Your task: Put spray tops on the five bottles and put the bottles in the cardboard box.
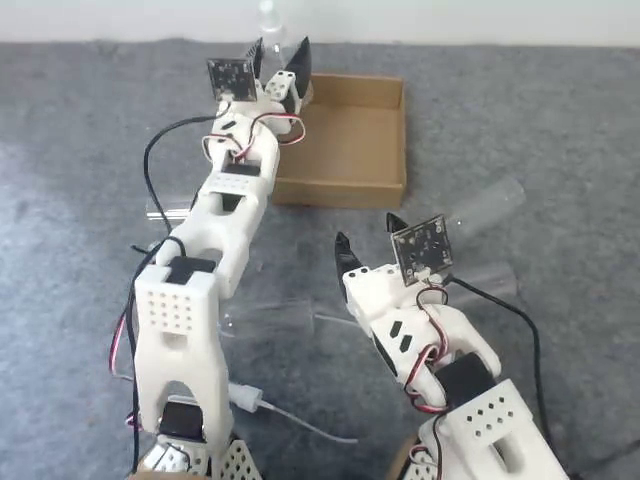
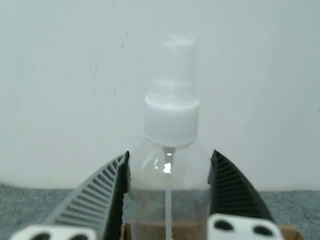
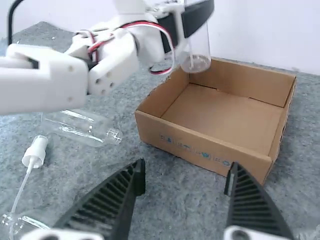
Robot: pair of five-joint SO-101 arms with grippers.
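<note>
Grey carpet covers the worktop, with a white wall behind at 12 o'clock. One cardboard box stands open-topped just past centre, toward 12 o'clock.

The left pincer is closed on one clear held bottle, with a finger against each side of its body. It is upright, off the carpet, above the box's 10 o'clock corner. One white fitted spray top sits on its neck.

Four more clear bottles lie on their sides on the carpet, faint to see:
- a first lying bottle at 4 o'clock of the box
- a second lying bottle nearer 5 o'clock
- a third lying bottle between the two arms
- a fourth lying bottle at 8 o'clock, partly under the left arm

One loose spray top with its thin tube lies near that fourth bottle.

The right pincer is spread wide and holds nothing. It hangs over the carpet at 6 o'clock of the box, pointing toward it.
</note>
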